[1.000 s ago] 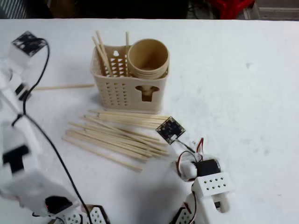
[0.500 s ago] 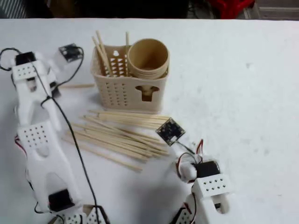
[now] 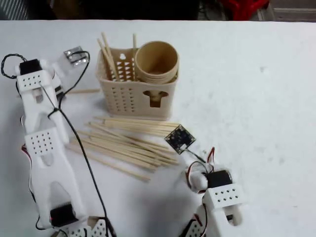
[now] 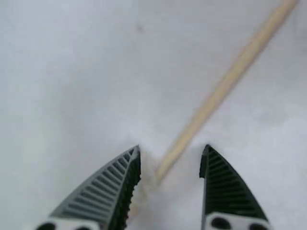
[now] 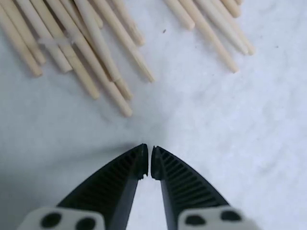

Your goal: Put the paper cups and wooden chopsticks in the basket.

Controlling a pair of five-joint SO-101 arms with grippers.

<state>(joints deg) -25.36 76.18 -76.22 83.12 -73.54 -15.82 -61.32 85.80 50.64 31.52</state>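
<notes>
My left hand (image 4: 171, 147) straddles the end of a lone chopstick (image 4: 230, 76) on the table (image 4: 72, 72), jaws spread, nothing gripped.
That stick lies beside the basket (image 3: 131, 96), which holds the paper cups (image 3: 156, 61) and a few upright chopsticks (image 3: 106, 52). My right hand (image 5: 148, 155) is clenched on nothing, just short of the loose pile of chopsticks (image 3: 126, 143) lying in front of the basket.

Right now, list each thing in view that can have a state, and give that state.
Basket: upright, part filled.
Paper cups: stacked upright in basket.
Chopstick pile: flat on table.
Single chopstick: flat on table.
Left gripper: open, straddling single chopstick's end.
Right gripper: shut, empty.
</notes>
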